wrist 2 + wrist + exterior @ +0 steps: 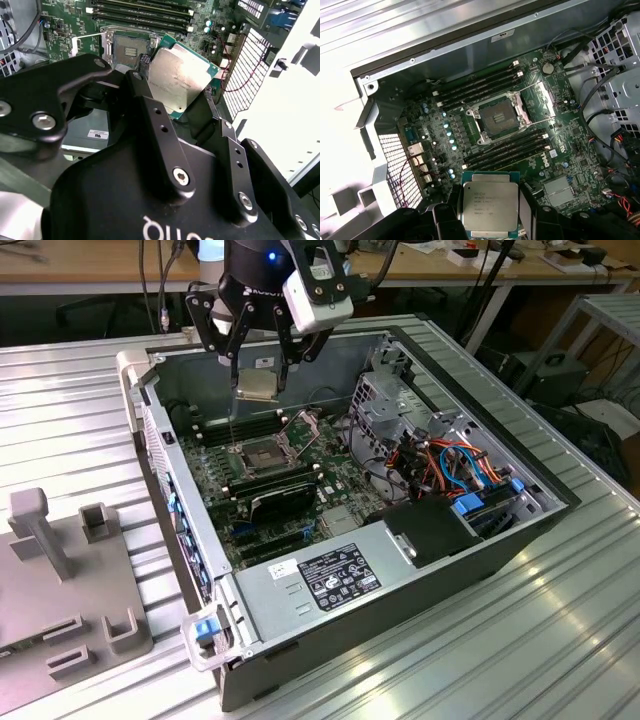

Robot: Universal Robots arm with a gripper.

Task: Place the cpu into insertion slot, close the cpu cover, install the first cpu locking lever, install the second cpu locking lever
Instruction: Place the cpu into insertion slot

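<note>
- The gripper [260, 378] hangs over the open case [455, 540], its fingers [150, 107] clamped on opposite edges of the cpu [257, 388].
- White lettering runs across the gripper body in the second wrist view; it is cut off.
- The cpu [489, 206] lies flat between the fingers, metal top up. Faint engraved lines of print cross that top in the first wrist view, too fine to make out.
- The cpu is in the air above the board [300, 500], near the case's far wall in the exterior view and clear of the slot [262, 455].
- The slot [496, 117] stands open with its dark centre bare, between two banks of memory slots [480, 85].
- A black label [338, 575] with white print and marks sits on the power supply [400, 570] at the case's near edge.
- The case rests on a ribbed metal table [520, 640].
</note>
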